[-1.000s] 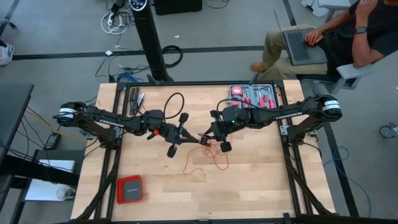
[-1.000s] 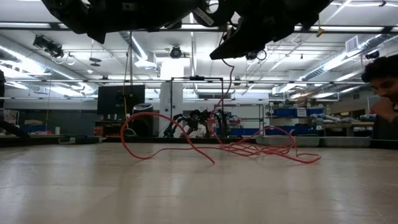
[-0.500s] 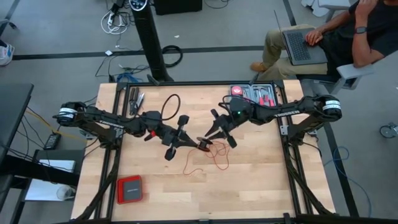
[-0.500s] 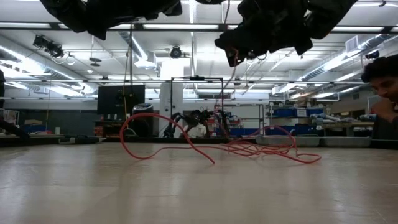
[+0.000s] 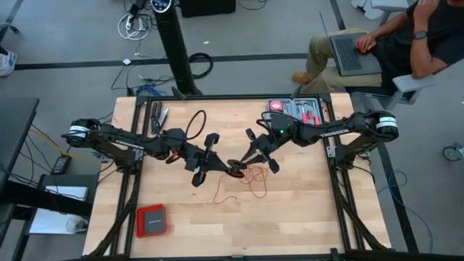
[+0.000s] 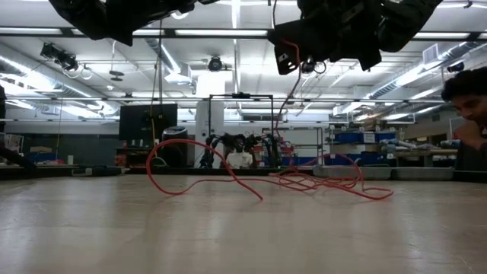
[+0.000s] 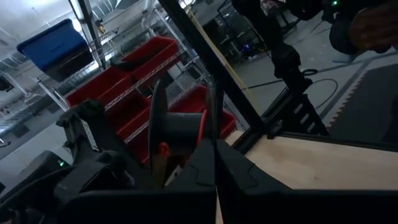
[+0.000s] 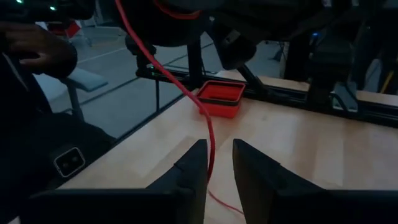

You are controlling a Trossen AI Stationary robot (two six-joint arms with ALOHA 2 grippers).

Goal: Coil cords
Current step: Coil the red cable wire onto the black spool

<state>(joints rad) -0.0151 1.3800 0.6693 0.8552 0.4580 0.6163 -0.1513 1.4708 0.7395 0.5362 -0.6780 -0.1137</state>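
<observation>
A thin red cord lies in loose loops [image 5: 252, 183] on the table's middle, also seen in the low view [image 6: 228, 173]. One strand rises from them to a small black spool [image 5: 235, 168] with red windings. My left gripper [image 5: 223, 165] is shut on that spool above the table's middle. My right gripper [image 5: 249, 160] hovers just right of the spool, open. The strand [image 8: 208, 143] runs down between its two fingers; I cannot tell whether it touches them. My left gripper pinches one round flange of the spool at its rim [image 7: 213, 124] between its two fingers. The fingers come nearly level from the table's left. The spool [image 7: 180, 127] is lifted clear of the table with its axis lying roughly level.
A flat red box [image 5: 151, 220] sits near the front left corner. A grey tool tray [image 5: 297, 111] stands at the far right edge. A black cable loop [image 5: 194, 125] hangs off the left arm. A person with a laptop [image 5: 377, 43] sits beyond the far right corner.
My right gripper has drawn back a little from the spool toward the table's right and far side, and its wrist has swung round. The strand between spool and table now runs up through its fingers. The loops on the table have barely shifted.
</observation>
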